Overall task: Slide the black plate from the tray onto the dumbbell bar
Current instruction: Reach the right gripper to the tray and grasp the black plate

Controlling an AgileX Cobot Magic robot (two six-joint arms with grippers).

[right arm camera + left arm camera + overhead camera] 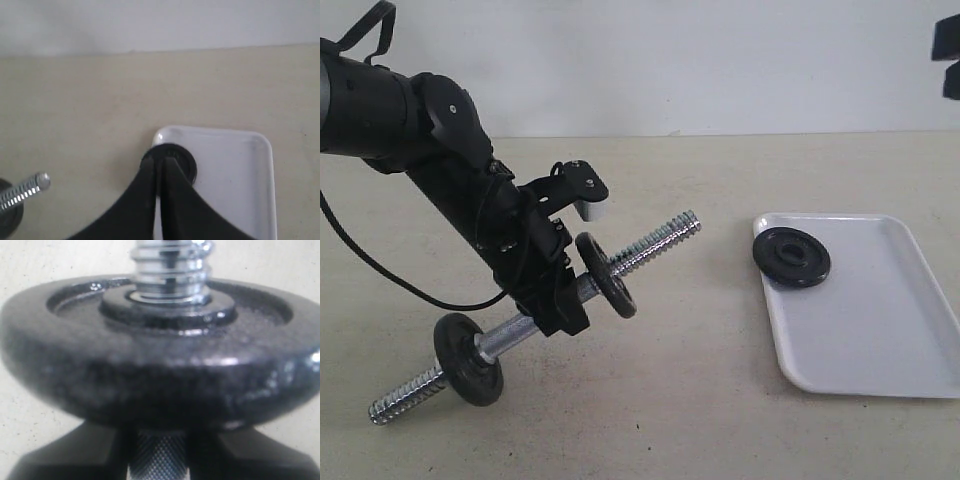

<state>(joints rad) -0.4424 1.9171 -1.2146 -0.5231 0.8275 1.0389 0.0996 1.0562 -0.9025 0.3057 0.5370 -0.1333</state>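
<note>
A beige table runs back to a plain white wall. On the right of the exterior view lies the tray. The plate rests flat in its far corner, the one nearest the bar, with its edge reaching the rim. Nothing else is in the tray.

The left gripper is clamped on the bar's middle and holds it tilted, with the low end near the table and the threaded high end pointing toward the tray. Two black discs already sit on the bar: a lower disc below the gripper and an upper disc just above it. The thread beyond the upper disc is bare, and open table separates its tip from the plate. A black cable loops below the left arm.

Of the right arm, the exterior view catches only a dark piece at the top corner, well above the tray. The right wrist view shows more. There the right gripper has its fingers drawn together to a thin slit with nothing between them, and their tips line up over the plate. The bar's tip also shows at the edge of that view.

The left wrist view is filled by the upper disc, blurred, with thread rising from its hub. Below the disc, knurled steel sits between the two dark fingers.
</note>
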